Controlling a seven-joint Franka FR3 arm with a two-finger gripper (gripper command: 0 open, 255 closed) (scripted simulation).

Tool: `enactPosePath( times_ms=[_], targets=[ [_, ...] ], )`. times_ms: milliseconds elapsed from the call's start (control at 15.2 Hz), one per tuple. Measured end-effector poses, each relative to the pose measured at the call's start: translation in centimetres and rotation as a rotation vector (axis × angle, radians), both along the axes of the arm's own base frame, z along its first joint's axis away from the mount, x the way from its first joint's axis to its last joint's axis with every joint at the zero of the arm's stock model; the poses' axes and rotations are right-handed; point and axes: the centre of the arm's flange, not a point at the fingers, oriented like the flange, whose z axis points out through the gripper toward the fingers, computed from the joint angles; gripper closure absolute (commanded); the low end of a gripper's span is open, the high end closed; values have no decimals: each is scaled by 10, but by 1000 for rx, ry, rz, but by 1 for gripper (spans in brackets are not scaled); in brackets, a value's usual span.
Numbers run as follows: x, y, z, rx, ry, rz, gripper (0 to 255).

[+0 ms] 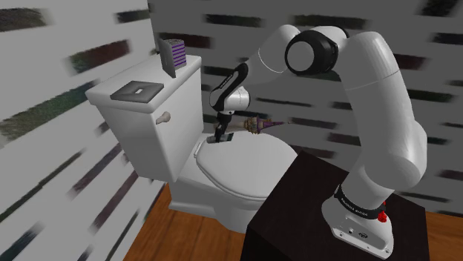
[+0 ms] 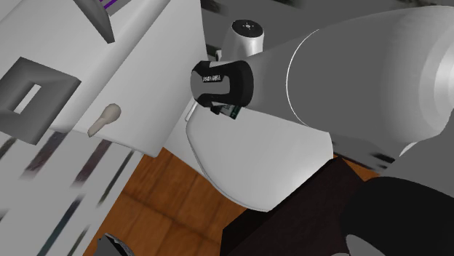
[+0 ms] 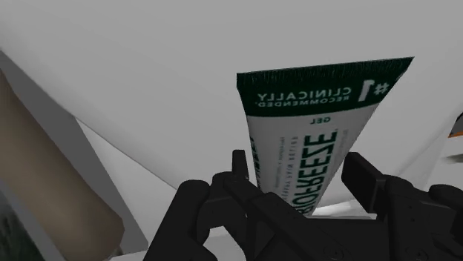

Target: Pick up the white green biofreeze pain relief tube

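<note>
While the gripper (image 3: 294, 164) is clasping the white-and-green tube (image 3: 312, 111) at the toilet lid's (image 1: 245, 167) rear edge, a slow, vertical lift is looking safest.

Shoulder view over stand (image 1: 293, 211) toward toilet tank (image 1: 148, 133); second exterior view close above same tank; wrist view near tube (image 3: 300, 122).

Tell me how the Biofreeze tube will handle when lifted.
The Biofreeze tube probably gives when squeezed: its flat crimped green end suggests soft walls. Slim, so likely light. Its wedge shape should keep it from rolling far.
</note>
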Motion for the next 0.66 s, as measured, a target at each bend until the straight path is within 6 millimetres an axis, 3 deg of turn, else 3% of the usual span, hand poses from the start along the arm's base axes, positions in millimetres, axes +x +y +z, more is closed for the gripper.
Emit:
enactPosePath(
  times_ms=[660],
  targets=[
    [-1,-1,49,0,0,0,255]
  ],
)
